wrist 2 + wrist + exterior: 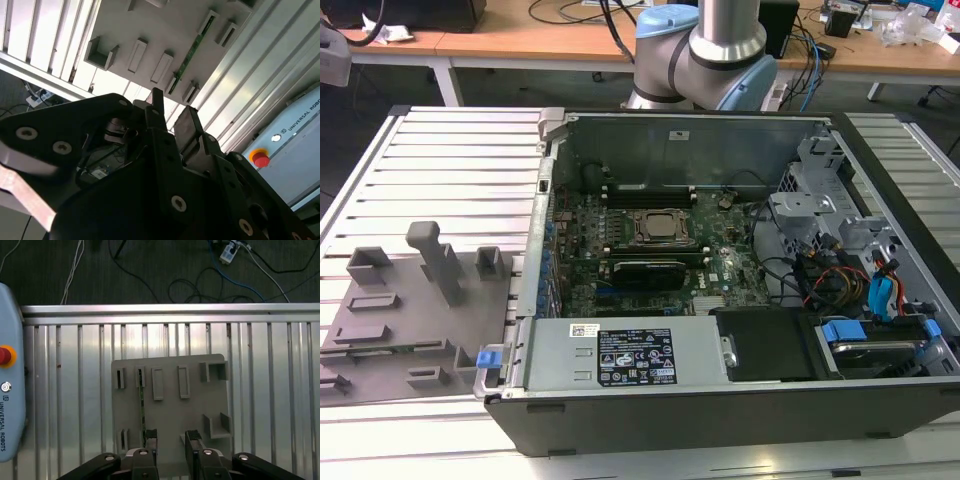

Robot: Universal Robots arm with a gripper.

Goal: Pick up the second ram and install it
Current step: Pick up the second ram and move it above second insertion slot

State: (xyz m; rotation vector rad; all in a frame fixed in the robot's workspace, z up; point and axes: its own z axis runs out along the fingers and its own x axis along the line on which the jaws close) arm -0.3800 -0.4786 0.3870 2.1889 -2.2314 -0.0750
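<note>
Exterior view: even, soft room light from above. Inside of PC case (720, 430) is dim & shaded, pale table slats (460, 150) bright. First wrist view: glare streaks run along the slats, floor (150, 270) beyond v. dark, grey tray (170, 422) shows short soft shadows. Second wrist view: gripper (171, 102) backlit, near-black vs. washed-out slats & tray behind

Small-print black sticker (636, 358) on power supply (555, 350); lettering (4, 427) on pale casing (12, 330).
</note>
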